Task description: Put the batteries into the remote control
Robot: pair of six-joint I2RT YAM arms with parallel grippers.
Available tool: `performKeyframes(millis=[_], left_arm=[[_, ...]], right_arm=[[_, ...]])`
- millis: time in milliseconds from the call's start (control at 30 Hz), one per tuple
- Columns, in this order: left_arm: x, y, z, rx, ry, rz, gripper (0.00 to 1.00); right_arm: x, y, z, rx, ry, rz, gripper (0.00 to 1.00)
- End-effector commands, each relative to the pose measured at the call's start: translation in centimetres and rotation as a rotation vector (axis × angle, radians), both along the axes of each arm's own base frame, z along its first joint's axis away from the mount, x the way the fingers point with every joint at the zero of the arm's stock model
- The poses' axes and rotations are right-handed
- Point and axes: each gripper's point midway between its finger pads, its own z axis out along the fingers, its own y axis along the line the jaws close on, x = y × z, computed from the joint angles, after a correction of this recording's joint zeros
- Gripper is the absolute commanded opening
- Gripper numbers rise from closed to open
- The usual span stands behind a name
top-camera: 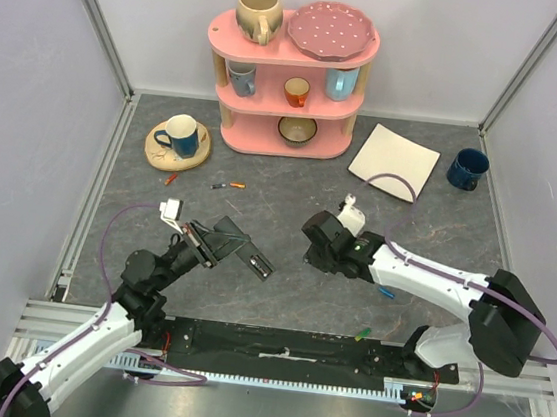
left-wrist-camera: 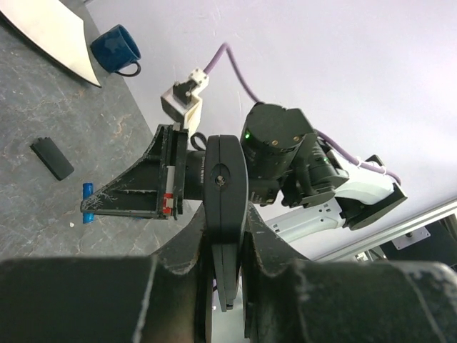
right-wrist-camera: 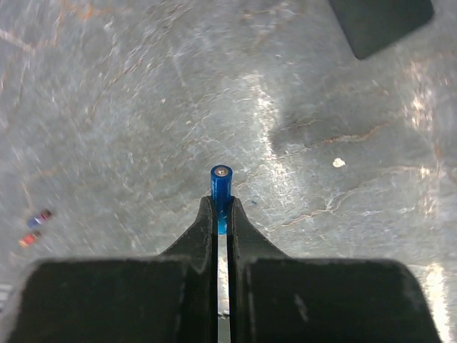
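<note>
The slim blue cylindrical battery (right-wrist-camera: 221,183) lay beyond the fingertips of the right gripper (right-wrist-camera: 222,212), whose narrow jaws were shut and empty over the grey stone-patterned table (right-wrist-camera: 107,107). The long black plastic remote control (left-wrist-camera: 225,179) sat pinched in the left gripper (left-wrist-camera: 226,239), apart from the battery.

The top external camera hangs high above and behind the arm bases, looking down and forward over the whole grey table (top-camera: 290,195) to the pink shelf (top-camera: 290,89) at the far wall. The left wrist camera sits close behind the left gripper (left-wrist-camera: 226,232), which is clamped on the remote control (left-wrist-camera: 225,179). It looks rightward across the table with the picture rolled sideways. Like the top view, it takes in the right arm (left-wrist-camera: 307,161) and the blue mug (left-wrist-camera: 116,48), and it also shows the black battery cover (left-wrist-camera: 52,158). The right wrist camera looks steeply down from near the tabletop past the right gripper (right-wrist-camera: 222,211), which is shut and empty above a blue battery (right-wrist-camera: 221,184) that the left wrist view also shows.
</note>
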Motion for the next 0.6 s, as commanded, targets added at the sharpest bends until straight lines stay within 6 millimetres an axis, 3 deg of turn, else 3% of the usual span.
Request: performKeyframes(millis=[0,300,567], left_arm=[[-0.6,0.1,-5.6,0.068,0.067,-0.011,0.02],[-1.1,0.3,-5.3,0.052,0.060,-0.023,0.02],[-1.1,0.5,-5.6,0.051,0.069,-0.012,0.02]], right_arm=[[1.8,-0.9,0.1,0.173,-0.026,-0.381,0.00],[2.7,-2.5,-2.9,0.150,-0.045,-0.518,0.04],[2.8,-1.8,-5.3,0.105,0.011,-0.480,0.24]])
